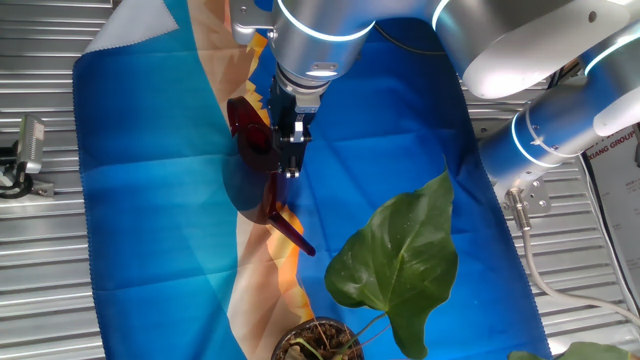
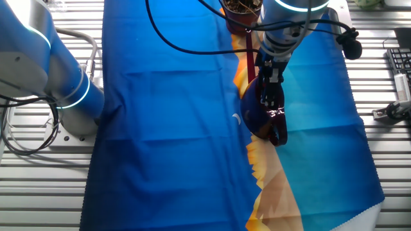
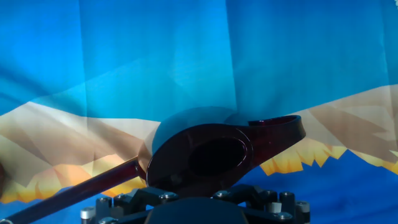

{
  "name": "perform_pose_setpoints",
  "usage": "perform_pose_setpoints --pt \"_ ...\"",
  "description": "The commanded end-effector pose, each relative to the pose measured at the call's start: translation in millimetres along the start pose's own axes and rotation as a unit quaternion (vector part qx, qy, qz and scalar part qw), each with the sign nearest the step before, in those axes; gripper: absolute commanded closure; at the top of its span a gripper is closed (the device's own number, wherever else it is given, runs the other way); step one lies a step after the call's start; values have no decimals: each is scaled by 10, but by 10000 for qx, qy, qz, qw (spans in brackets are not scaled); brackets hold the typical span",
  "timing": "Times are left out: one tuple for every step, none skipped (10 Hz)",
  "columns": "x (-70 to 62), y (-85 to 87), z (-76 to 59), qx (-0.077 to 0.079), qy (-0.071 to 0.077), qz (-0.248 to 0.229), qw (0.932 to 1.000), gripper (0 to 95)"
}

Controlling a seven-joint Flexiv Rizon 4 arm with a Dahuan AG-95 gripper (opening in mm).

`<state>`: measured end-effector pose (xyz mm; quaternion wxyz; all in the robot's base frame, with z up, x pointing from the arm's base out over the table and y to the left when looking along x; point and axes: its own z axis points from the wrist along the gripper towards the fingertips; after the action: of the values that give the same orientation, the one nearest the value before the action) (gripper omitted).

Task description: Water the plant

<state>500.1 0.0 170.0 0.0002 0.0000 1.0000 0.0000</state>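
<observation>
My gripper [image 1: 290, 150] is shut on the dark red translucent watering can [image 1: 250, 130] and holds it above the blue cloth. The can's long spout [image 1: 292, 232] slants down toward the plant. The plant shows one large glossy heart-shaped leaf [image 1: 400, 255] over a small round pot of dark soil [image 1: 318, 342] at the bottom edge. In the other fixed view, the gripper [image 2: 270, 96] holds the can [image 2: 264, 119], and the spout [image 2: 248, 48] reaches toward the pot [image 2: 241, 8] at the top edge. The hand view looks down into the can's opening [image 3: 208, 155], with its handle [image 3: 280, 127] to the right; my fingers show at the bottom.
A blue and orange cloth [image 1: 140, 200] covers the slatted metal table [image 1: 40, 290]. A metal clamp [image 1: 25, 150] stands at the left edge. The arm's base [image 2: 64, 96] and cables sit beside the cloth. A keyboard [image 2: 401, 64] lies at the far right.
</observation>
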Motion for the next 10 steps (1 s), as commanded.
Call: perform_pose_setpoints --pt "1 0 0 306 -443 -852 9949 950" --pt "2 -1 -4 202 -446 -812 9955 950" --pt "5 -5 -9 162 -449 -802 9956 950" --pt "9 -12 -16 175 -439 -813 9956 950" --pt "11 -18 -20 175 -434 -811 9956 950" --pt "12 -20 -20 176 -430 -805 9957 950" --pt "12 -20 -21 175 -430 -801 9957 950" --pt "13 -24 -23 169 -431 -796 9957 950" --pt "14 -27 -24 168 -430 -798 9957 950" --pt "15 -28 -26 166 -430 -803 9957 950"
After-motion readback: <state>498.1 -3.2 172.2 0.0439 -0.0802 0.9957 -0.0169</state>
